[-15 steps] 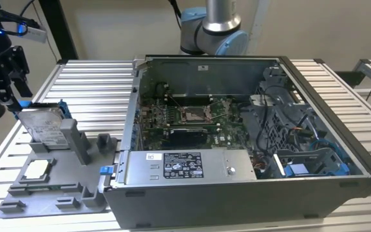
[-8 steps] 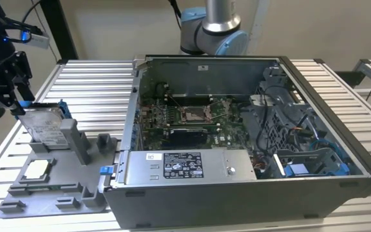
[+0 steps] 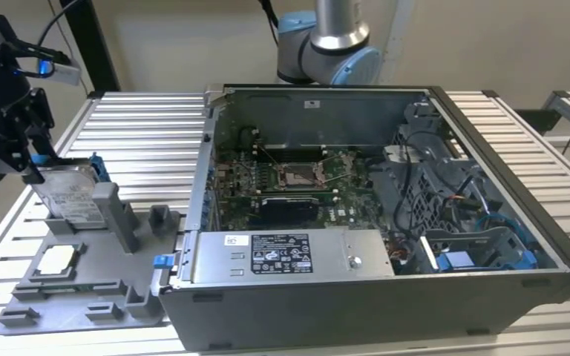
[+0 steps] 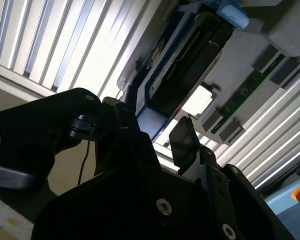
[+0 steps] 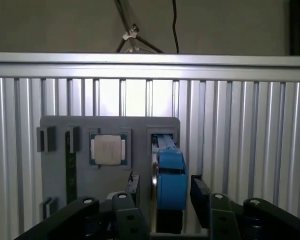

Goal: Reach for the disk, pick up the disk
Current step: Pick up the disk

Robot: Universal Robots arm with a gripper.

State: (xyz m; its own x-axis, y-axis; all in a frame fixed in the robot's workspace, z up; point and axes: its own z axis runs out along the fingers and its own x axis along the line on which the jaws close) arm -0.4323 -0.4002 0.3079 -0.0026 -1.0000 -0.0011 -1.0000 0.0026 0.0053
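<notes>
One disk [image 3: 67,194] stood on edge in grey holder [image 3: 97,289] slot, likely to expose both faces for gripping | gripper [image 5: 165,187] spread wide, straddling it, fingers [image 5: 198,190] just beside, not touching, holding nothing | at exterior view's left, beside case [image 3: 364,297] | grasp not yet made

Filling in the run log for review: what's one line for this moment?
phase: reach | gripper: open, lined up on disk | disk: upright in grey holder, ungrasped

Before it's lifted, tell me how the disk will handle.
The disk looks like rigid metal: probably stiff and heavy for its size. Standing on edge in the grey holder, it could tip if nudged. Its blue plastic rails may be slippery.
</notes>
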